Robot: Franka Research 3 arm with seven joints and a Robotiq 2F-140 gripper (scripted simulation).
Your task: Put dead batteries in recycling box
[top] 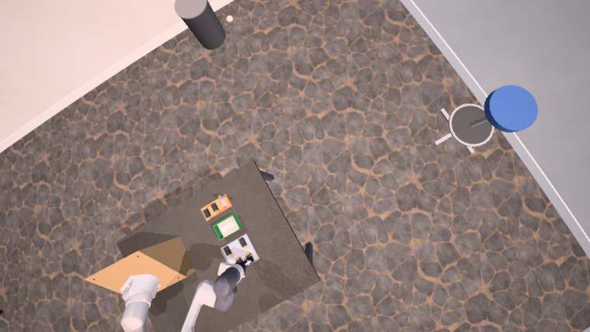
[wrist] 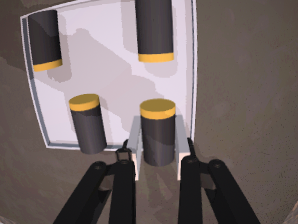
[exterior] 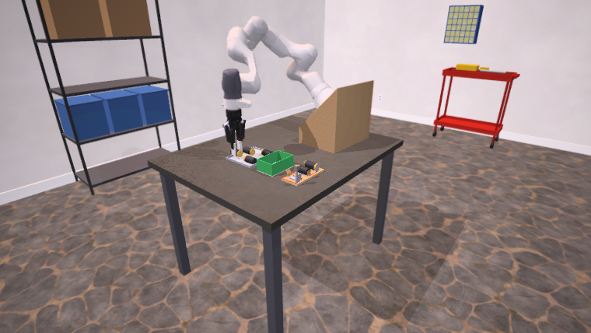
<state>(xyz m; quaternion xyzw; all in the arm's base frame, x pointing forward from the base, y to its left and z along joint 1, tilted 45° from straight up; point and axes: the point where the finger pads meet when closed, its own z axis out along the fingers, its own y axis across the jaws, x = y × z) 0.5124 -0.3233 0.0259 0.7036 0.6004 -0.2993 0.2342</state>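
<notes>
Our gripper (top: 248, 262) (exterior: 236, 151) (wrist: 158, 126) pinches one battery (top: 248, 254) (exterior: 239, 153) (wrist: 158, 139) at the white tray (top: 234, 245) (exterior: 242, 162) (wrist: 102, 75), toward the counter's (top: 284, 247) (exterior: 215, 181) right edge from above. The upright green box (top: 216, 233) (exterior: 271, 166) shows none; both deposits remain.

White rounded arm (top: 205, 293) (exterior: 274, 41), dark grey wrist section (top: 226, 288) (exterior: 231, 83), black tool (top: 248, 262) (exterior: 236, 149) (wrist: 158, 126), pale fingertips

Hemmed in on one side by neighbouring battery (top: 237, 261) (exterior: 248, 150) (wrist: 90, 130), with narrow gap between it and gripper (top: 248, 262) (exterior: 236, 148) (wrist: 158, 126). Blocked ahead along white tray (top: 236, 250) (exterior: 236, 161) (wrist: 111, 75) by battery in line (top: 242, 242) (exterior: 250, 159) (wrist: 155, 32). Open outward past tray's near side rim (wrist: 194, 75). Open from above into green box (top: 216, 232) (exterior: 271, 166), just beside tray. Orange holder farther off, beyond green box.
</notes>
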